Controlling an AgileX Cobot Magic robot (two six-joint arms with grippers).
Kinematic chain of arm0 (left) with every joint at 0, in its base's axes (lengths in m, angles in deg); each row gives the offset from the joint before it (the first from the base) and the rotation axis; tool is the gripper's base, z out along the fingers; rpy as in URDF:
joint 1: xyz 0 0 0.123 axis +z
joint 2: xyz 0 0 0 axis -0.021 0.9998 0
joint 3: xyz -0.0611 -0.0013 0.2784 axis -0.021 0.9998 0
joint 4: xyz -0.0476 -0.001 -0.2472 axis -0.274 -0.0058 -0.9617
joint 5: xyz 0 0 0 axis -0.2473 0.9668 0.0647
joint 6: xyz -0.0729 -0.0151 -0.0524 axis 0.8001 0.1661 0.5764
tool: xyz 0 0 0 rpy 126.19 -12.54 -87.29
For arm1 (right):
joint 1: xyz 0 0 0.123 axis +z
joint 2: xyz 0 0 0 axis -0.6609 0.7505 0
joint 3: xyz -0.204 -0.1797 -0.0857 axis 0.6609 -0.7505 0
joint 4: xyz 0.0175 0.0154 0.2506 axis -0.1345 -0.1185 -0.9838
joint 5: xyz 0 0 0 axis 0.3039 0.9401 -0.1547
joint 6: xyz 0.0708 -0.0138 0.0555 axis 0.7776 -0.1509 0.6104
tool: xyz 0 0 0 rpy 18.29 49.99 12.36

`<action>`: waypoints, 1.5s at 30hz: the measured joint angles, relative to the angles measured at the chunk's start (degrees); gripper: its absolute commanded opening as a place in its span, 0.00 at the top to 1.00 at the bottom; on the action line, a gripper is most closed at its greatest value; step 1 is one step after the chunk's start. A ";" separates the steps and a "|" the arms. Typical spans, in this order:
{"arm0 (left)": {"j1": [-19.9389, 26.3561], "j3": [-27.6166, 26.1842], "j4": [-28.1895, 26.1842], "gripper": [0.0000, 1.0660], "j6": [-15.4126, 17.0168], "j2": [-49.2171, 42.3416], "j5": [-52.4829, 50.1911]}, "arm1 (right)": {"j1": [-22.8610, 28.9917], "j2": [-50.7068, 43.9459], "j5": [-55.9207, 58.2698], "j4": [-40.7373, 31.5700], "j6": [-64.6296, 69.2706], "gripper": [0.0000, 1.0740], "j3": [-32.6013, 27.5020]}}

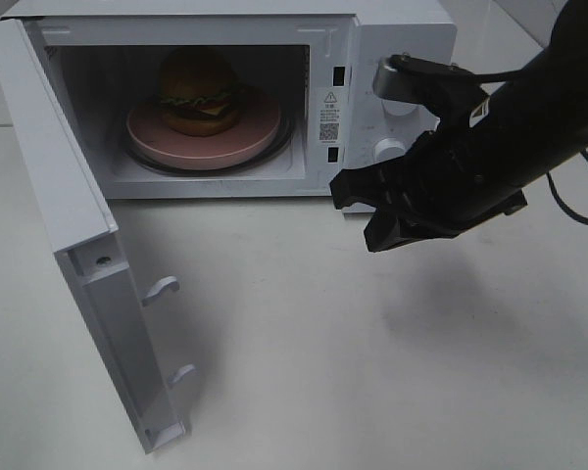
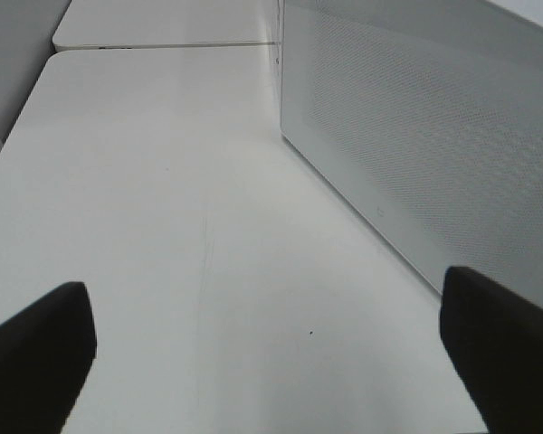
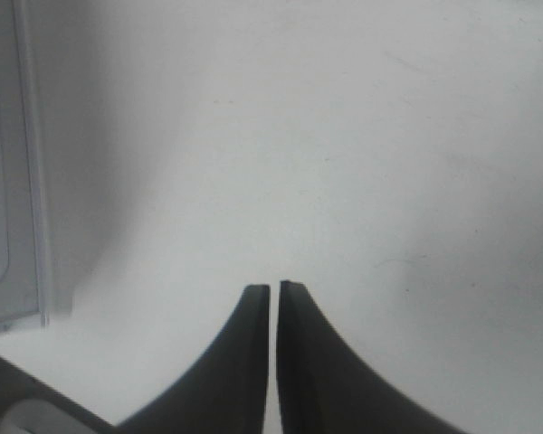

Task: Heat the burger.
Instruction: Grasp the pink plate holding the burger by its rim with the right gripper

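The burger (image 1: pixel 200 90), with a golden-brown bun, green lettuce and yellow cheese, stands on the pink plate (image 1: pixel 250 135) inside the white microwave (image 1: pixel 392 34). The microwave door (image 1: pixel 69 215) is swung wide open to the left. My right gripper (image 1: pixel 365 211) hovers above the table in front of the microwave's control panel, to the right of the opening. The right wrist view shows it (image 3: pixel 274 291) shut and empty. My left gripper (image 2: pixel 267 294) is open and empty, low over the table beside the microwave door's perforated outer face (image 2: pixel 416 136). It is out of the exterior view.
A white knob (image 1: pixel 390 149) shows on the control panel behind my right arm. The open door has two latch hooks (image 1: pixel 162 289) sticking out towards the table's middle. A white part of the microwave (image 3: pixel 9 181) shows in the right wrist view.
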 measured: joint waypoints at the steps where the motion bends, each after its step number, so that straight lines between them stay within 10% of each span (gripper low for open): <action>1: 0.00 0.00 0.00 0.08 0.00 0.00 0.00 | 0.00 0.00 0.00 0.00 0.00 0.94 0.00; 25: 0.00 0.00 0.00 0.08 0.00 0.00 0.00 | 0.00 0.00 17.36 9.80 -65.26 0.83 7.22; 45: 0.00 0.00 0.00 0.08 0.00 0.00 0.00 | 0.63 0.00 7.96 26.13 -68.18 0.10 7.28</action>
